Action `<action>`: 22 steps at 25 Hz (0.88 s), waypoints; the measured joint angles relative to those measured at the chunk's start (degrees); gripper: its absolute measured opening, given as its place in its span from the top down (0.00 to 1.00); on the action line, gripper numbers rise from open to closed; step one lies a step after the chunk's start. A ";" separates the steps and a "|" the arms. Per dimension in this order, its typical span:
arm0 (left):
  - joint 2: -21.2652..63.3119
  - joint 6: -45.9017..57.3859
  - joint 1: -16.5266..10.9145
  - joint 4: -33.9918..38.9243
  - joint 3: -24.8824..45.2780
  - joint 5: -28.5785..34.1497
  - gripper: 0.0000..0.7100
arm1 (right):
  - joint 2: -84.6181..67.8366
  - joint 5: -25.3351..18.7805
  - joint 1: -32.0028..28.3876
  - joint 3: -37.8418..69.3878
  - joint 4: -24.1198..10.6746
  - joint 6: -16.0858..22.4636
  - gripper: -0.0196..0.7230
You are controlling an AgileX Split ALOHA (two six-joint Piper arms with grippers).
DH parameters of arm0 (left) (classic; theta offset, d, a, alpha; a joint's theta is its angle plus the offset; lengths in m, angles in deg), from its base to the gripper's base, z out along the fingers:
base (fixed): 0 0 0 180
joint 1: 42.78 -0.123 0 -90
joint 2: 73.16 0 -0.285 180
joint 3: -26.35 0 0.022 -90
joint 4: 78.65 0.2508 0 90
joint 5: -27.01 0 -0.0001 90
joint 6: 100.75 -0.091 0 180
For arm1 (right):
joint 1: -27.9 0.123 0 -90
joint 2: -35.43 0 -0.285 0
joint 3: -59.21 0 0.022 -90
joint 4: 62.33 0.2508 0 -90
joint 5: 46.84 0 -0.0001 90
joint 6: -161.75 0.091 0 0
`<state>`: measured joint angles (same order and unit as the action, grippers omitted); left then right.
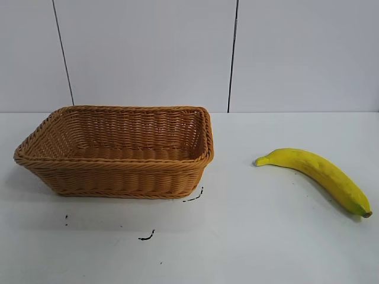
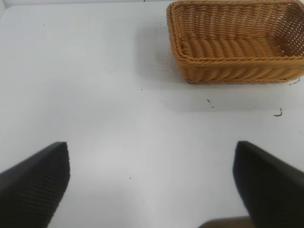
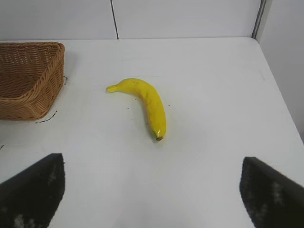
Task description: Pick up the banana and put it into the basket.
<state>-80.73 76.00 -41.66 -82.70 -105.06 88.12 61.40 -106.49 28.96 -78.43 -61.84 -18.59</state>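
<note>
Wide apart and holding nothing, the right gripper (image 3: 152,190) hangs over the white worktop (image 3: 213,95) with the long, curved, bright yellow banana (image 3: 145,102) lying well ahead of it. Beyond, the rectangular tan woven wicker basket (image 1: 118,151) stands empty, well apart from the banana, while the left gripper (image 2: 152,185) waits spread open too. Nothing looks done yet: reach, grasp, carry and drop all remain.

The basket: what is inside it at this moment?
Nothing visible: the basket shows only its woven floor and inner walls. Its near wall covers the front strip of the floor in the exterior view. The banana lies apart on the table.
</note>
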 joint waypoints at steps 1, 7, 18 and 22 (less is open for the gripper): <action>0.00 0.00 0.00 0.00 0.00 0.00 0.02 | 3.37 -0.38 0.00 -1.37 0.00 0.34 0.04; 0.00 0.00 0.00 0.00 0.00 0.00 0.02 | 22.50 -2.20 0.00 -9.45 0.00 0.34 0.04; 0.00 0.00 0.00 0.00 0.00 0.00 0.02 | 55.16 -4.82 0.00 -24.33 -0.06 -4.98 0.04; 0.00 0.00 0.00 0.00 0.00 0.00 0.02 | 64.99 -5.06 0.00 -30.09 0.07 -7.16 0.04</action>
<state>-80.73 76.00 -41.66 -82.70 -105.06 88.12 126.39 -111.55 28.96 -108.53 -61.77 -25.76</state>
